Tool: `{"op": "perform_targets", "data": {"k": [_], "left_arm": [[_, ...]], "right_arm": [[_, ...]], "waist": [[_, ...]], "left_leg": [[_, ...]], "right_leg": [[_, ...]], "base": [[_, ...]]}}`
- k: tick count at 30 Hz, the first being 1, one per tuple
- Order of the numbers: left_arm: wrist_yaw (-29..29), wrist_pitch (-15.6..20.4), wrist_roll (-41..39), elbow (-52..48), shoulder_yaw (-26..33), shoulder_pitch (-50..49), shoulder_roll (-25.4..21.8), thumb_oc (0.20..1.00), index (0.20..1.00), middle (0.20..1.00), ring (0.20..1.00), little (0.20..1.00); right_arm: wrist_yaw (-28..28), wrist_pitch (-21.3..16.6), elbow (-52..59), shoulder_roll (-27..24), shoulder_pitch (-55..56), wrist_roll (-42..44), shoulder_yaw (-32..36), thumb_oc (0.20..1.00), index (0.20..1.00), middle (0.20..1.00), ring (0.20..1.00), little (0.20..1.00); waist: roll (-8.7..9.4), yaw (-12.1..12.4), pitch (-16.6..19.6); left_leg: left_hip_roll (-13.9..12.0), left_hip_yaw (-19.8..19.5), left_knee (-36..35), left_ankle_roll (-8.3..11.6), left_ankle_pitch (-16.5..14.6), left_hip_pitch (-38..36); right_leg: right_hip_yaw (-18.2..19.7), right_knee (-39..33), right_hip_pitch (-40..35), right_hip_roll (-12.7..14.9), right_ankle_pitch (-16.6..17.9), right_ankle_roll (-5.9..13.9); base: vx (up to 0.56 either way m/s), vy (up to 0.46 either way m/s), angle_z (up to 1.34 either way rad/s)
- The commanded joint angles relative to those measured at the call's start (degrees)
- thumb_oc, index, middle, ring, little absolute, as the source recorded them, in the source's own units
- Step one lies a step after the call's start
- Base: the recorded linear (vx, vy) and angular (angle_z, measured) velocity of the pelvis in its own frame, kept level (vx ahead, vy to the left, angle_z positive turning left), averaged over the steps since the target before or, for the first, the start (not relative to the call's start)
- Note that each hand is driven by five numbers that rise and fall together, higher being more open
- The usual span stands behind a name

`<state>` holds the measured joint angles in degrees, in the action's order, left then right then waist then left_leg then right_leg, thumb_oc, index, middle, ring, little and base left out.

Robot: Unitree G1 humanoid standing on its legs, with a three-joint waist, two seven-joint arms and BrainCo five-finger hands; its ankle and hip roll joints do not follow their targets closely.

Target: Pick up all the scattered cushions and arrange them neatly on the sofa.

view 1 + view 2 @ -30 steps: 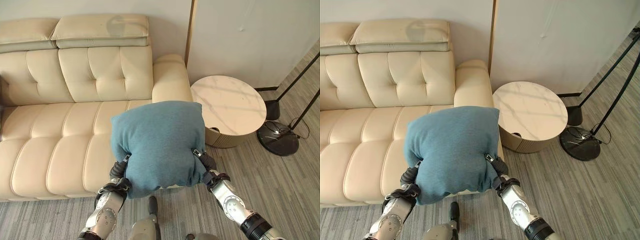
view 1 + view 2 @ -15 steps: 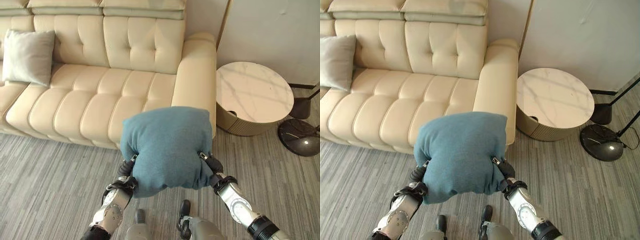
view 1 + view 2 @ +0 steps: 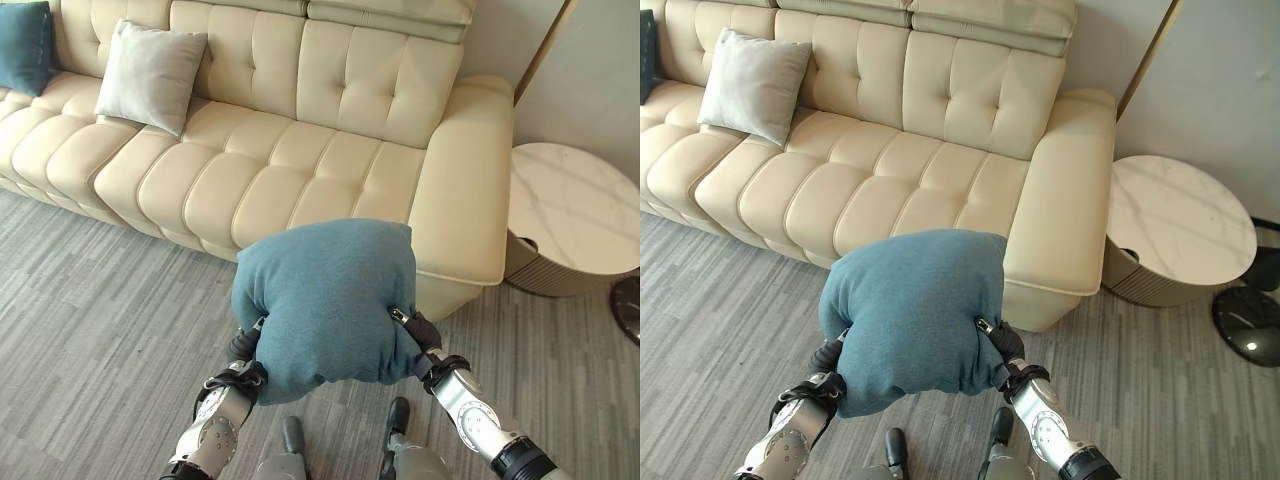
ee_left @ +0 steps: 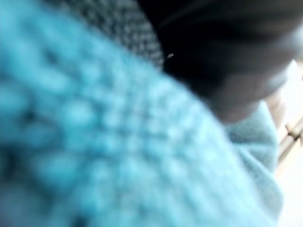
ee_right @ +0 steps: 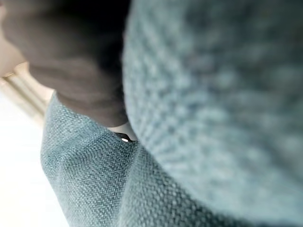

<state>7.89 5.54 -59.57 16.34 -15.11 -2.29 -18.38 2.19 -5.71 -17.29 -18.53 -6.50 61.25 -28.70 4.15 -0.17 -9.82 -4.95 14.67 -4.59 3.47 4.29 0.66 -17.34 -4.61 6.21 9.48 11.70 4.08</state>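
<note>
clearly plump, teal woven cushion (image 3: 325,295) squeezed between left hand (image 3: 243,350) and right hand (image 3: 421,332); finger grip hidden.

Both hands are pressed into the sides of the teal cushion (image 3: 325,295), and the fabric bulges over their fingers: of the left hand (image 3: 243,347) and the right hand (image 3: 420,330) little more than the dark covers shows, so their grip cannot be read. Both wrist views are blurred weave at close range. A dark teal cushion (image 3: 24,45) at the sofa's (image 3: 330,160) far left end is cut by the picture's edge. The round side table (image 3: 1180,215) runs off the right edge in the left eye view.
</note>
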Motion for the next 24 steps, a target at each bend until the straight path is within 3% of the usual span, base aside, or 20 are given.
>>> {"op": "perform_targets", "data": {"k": [1, 6, 9, 10, 12, 14, 16, 20, 23, 24], "left_arm": [[-6.68, 1.2, 3.23, -9.99, -6.95, 7.81, 7.49, 0.2, 0.2, 0.2, 0.2, 0.2], [-5.7, 2.08, 4.08, -9.2, -7.4, 9.22, 6.74, 0.2, 0.2, 0.2, 0.2, 0.2], [-5.15, 2.51, 4.21, -8.33, -7.87, 10.01, 6.65, 0.2, 0.2, 0.2, 0.2, 0.2], [-5.2, 2.23, 4.12, -8.29, -7.81, 9.92, 6.57, 0.2, 0.2, 0.2, 0.2, 0.2], [-5.26, 2.14, 4.33, -8.32, -7.51, 10.32, 6.95, 0.2, 0.2, 0.2, 0.2, 0.2], [-5.07, 2.66, 4.94, -7.99, -7.65, 11.05, 7.46, 0.2, 0.2, 0.2, 0.2, 0.2], [-5.74, 2.83, 5.0, -8.14, -8.4, 11.47, 8.27, 0.2, 0.2, 0.2, 0.2, 0.2], [-6.25, 2.99, 5.12, -8.13, -8.35, 11.38, 8.67, 0.2, 0.2, 0.2, 0.2, 0.2], [-6.54, 2.69, 4.9, -8.3, -7.89, 10.7, 9.14, 0.2, 0.2, 0.2, 0.2, 0.2], [-6.49, 2.77, 4.72, -8.09, -7.7, 10.66, 9.37, 0.2, 0.2, 0.2, 0.2, 0.2]], "right_arm": [[7.73, 1.41, 9.21, 9.9, -5.61, -2.68, -8.15, 0.2, 0.2, 0.2, 0.2, 0.2], [7.81, 0.86, 10.73, 10.09, -5.39, -3.33, -6.78, 0.2, 0.2, 0.2, 0.2, 0.2], [6.99, -0.18, 10.02, 10.24, -6.18, -3.13, -5.96, 0.2, 0.2, 0.2, 0.2, 0.2], [6.88, -0.47, 9.89, 10.59, -7.69, -3.28, -6.87, 0.2, 0.2, 0.2, 0.2, 0.2], [7.32, -0.49, 10.05, 10.24, -8.38, -3.13, -7.11, 0.2, 0.2, 0.2, 0.2, 0.2], [7.58, -0.8, 10.46, 9.64, -8.17, -3.33, -7.24, 0.2, 0.2, 0.2, 0.2, 0.2], [8.06, -0.85, 11.47, 9.04, -7.63, -3.11, -7.15, 0.2, 0.2, 0.2, 0.2, 0.2], [7.74, -1.72, 10.94, 8.33, -7.49, -2.94, -6.76, 0.2, 0.2, 0.2, 0.2, 0.2], [7.78, -1.74, 10.46, 7.21, -7.19, -3.3, -5.96, 0.2, 0.2, 0.2, 0.2, 0.2], [7.77, -1.6, 10.07, 7.07, -7.04, -3.29, -5.63, 0.2, 0.2, 0.2, 0.2, 0.2]], "waist": [[-0.1, 1.21, 1.43], [-0.24, 1.3, 0.47], [-0.63, -0.21, 0.29], [-0.64, -0.37, -0.01], [-0.76, -1.09, -0.81], [-0.68, -2.12, -1.46], [-0.03, -2.78, -1.04], [0.21, -3.6, 0.52], [-0.21, -4.14, 1.19], [-0.36, -4.19, 1.21]], "left_leg": [[-0.06, -2.61, 1.86, 0.0, -5.84, 1.21], [2.22, -5.95, 2.92, -1.94, -6.86, 1.93], [3.37, -7.57, 1.13, -2.5, -6.65, 0.52], [4.05, -7.27, 0.55, -2.56, -6.82, -0.46], [4.99, -8.03, 0.74, -2.57, -7.65, -1.95], [5.76, -9.67, 1.5, -2.35, -8.98, -3.48], [6.78, -11.39, 2.35, -2.04, -10.4, -4.45], [6.04, -12.4, 5.02, -0.93, -13.1, -5.11], [4.91, -12.23, 9.04, 0.08, -13.25, -4.94], [4.71, -12.04, 10.64, 0.76, -11.82, -4.45]], "right_leg": [[-0.92, 5.61, -2.88, 1.55, -12.66, 3.87], [2.38, 12.92, -0.87, 3.07, -13.59, 4.49], [8.65, 13.37, 2.19, -2.27, -14.41, 3.27], [7.75, 11.85, 4.47, -4.68, -13.74, 2.4], [5.8, 10.86, 7.79, -6.41, -13.0, 2.18], [4.66, 9.27, 9.49, -6.76, -12.11, 2.56], [6.27, 7.25, 8.07, -7.22, -11.6, 1.81], [7.04, 6.9, 5.62, -7.22, -11.38, 0.67], [6.96, 6.61, 3.15, -7.67, -12.6, -0.42], [6.85, 6.12, 2.29, -7.84, -12.87, -0.76]], "base": [[0.04, 0.186, 0.0], [0.04, 0.134, 0.17], [0.14, 0.1, 0.59], [0.21, 0.078, 0.59], [0.2, 0.027, -0.03], [0.23, -0.025, -0.07], [0.27, -0.094, 0.57], [0.22, -0.137, 0.74], [0.3, -0.157, 0.18], [0.16, -0.07, 0.29]]}}
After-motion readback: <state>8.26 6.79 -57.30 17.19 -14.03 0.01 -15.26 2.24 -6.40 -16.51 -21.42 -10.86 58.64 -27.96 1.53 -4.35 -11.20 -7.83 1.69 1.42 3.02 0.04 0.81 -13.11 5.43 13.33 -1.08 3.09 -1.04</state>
